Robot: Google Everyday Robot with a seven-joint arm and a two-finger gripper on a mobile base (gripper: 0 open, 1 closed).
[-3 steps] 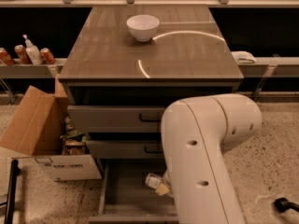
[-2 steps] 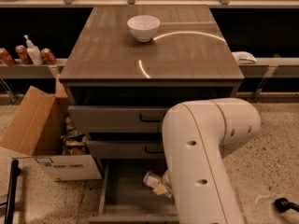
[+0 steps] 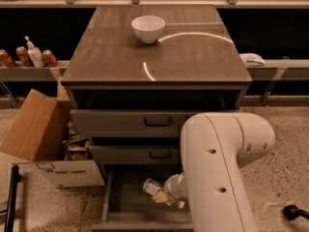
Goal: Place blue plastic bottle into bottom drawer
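The blue plastic bottle was tilted low inside the open bottom drawer, right at your hand. It looked light, smooth and easy to squash, so its middle was likely the best place to hold it. You could not tell if the hand was closed on it or open, because your big white arm hid part of it. The middle drawer sat close above. The white bowl on the bench and the cardboard box were well apart.

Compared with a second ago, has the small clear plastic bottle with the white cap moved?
Yes, slightly left: the bottle, at the gripper inside the open grey bottom drawer, is now nearer the drawer's left wall.
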